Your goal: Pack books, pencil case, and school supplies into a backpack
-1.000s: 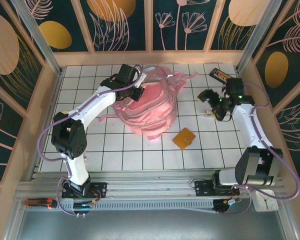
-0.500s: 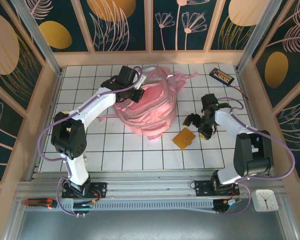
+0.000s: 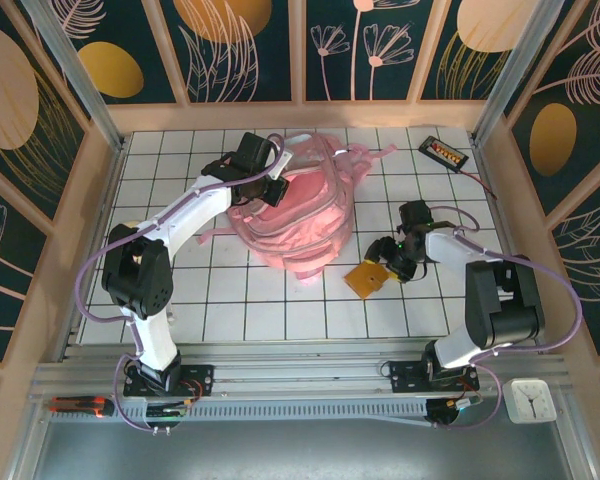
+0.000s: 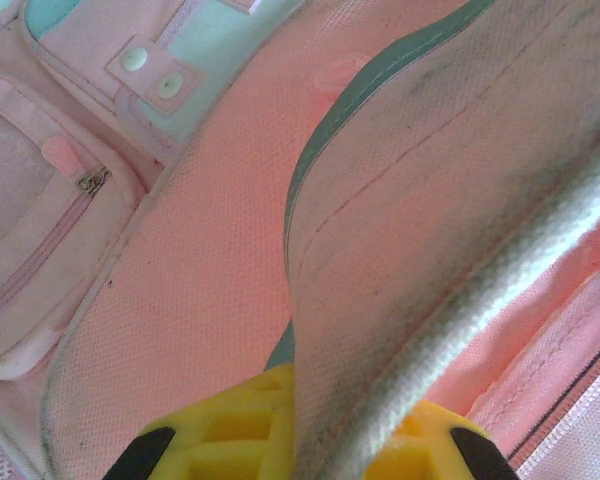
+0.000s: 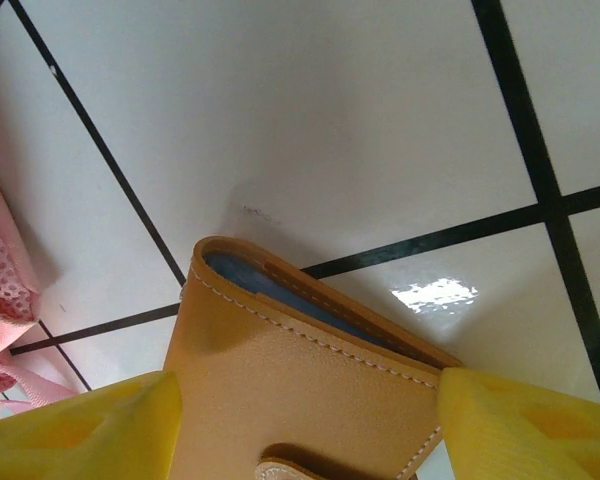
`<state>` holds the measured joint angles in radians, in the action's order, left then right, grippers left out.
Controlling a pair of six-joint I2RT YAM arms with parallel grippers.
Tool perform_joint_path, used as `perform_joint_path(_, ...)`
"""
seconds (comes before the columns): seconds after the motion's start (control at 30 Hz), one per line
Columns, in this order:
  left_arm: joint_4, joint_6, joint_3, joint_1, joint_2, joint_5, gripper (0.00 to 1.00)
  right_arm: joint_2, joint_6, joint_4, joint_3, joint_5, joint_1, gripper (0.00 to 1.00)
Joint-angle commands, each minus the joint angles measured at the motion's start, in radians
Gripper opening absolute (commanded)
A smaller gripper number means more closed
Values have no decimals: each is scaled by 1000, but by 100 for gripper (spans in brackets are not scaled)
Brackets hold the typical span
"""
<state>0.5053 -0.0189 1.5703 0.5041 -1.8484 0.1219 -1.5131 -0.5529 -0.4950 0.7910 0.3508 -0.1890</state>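
You are on the school-supplies step: picking the orange pad (image 3: 368, 277) up off the counter (image 3: 280, 310) so it can go into the backpack (image 3: 295, 225).

Your left tool (image 4: 315, 440) is pressed together on a grey-trimmed flap of the backpack, with the fabric pinched between its yellow fingers and lifted off the pink lining beneath. The bag itself lies slumped at the middle of the counter towards the back, and what it already contains is hidden by its own fabric.

Your right tool (image 3: 392, 262) is low over the pad, which lies flat just beside the backpack's near right corner, apart from it. In the right wrist view the fingers stand spread, one on each side of the pad, with its stitched edge and blue inner leaf between them. They sit very close to its sides, but I cannot tell whether they are touching yet, and nothing shows the pad lifted.

Next, I judge, you need to close squarely on the pad, which is thin and flat on a smooth tile, so a shallow bite may slide off or only push it along. Once it is held, lift it clear and carry it leftward to the mouth your left tool is holding open. Keep that flap raised, or the opening may fold shut before the pad arrives.
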Motion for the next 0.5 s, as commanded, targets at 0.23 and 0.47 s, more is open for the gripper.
perform_joint_path(0.23,8,41,-6,38,14,43,0,124,-83,-60,-27,-65,-7,70)
perform_joint_path(0.47,8,44,10,54,-9,49,0,136,-99,-42,-86,-39,-7,71)
